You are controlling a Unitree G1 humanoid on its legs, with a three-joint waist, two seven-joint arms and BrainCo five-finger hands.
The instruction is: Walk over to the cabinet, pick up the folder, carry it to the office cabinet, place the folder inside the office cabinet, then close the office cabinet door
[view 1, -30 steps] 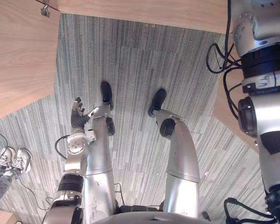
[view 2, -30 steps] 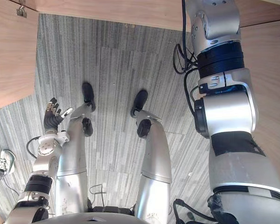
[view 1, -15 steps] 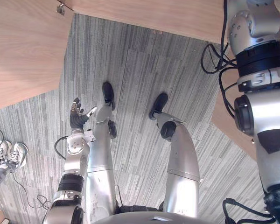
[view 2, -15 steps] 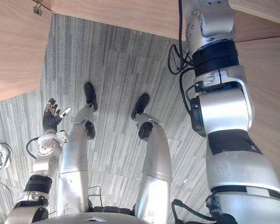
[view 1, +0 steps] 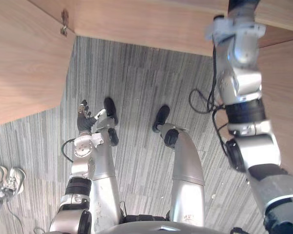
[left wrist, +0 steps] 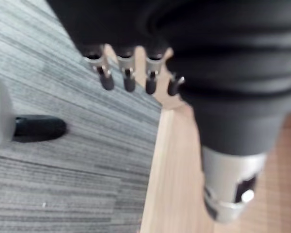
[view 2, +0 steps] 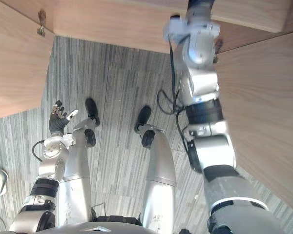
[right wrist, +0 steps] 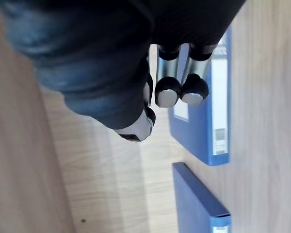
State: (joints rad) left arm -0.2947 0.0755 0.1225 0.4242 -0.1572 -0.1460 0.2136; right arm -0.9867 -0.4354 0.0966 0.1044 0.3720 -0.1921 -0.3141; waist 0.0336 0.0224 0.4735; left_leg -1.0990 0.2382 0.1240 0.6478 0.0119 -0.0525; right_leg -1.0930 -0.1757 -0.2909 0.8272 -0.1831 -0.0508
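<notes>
A blue folder (right wrist: 211,116) with a white label lies on a light wood surface (right wrist: 102,170) just past my right hand (right wrist: 174,92), which hovers over its near end. A second blue folder (right wrist: 196,204) lies apart from it on the same surface. Whether the hand touches the first folder cannot be told. In the eye views my right arm (view 1: 237,73) stretches away to the wooden cabinet front at the top edge. My left hand (view 1: 83,122) hangs low beside my body, open, with straight fingers (left wrist: 126,80) and nothing in it.
A wooden cabinet panel (view 1: 24,63) with a small metal fitting (view 1: 64,29) stands on the left. More wood runs along the far side (view 1: 146,24) and down the right (view 2: 263,112). Grey striped carpet (view 1: 136,73) lies between them. A person's white shoes (view 1: 5,178) are at the lower left.
The camera has shifted. My right arm has stretched out further away from me toward the far cabinet. The left hand hangs as before.
</notes>
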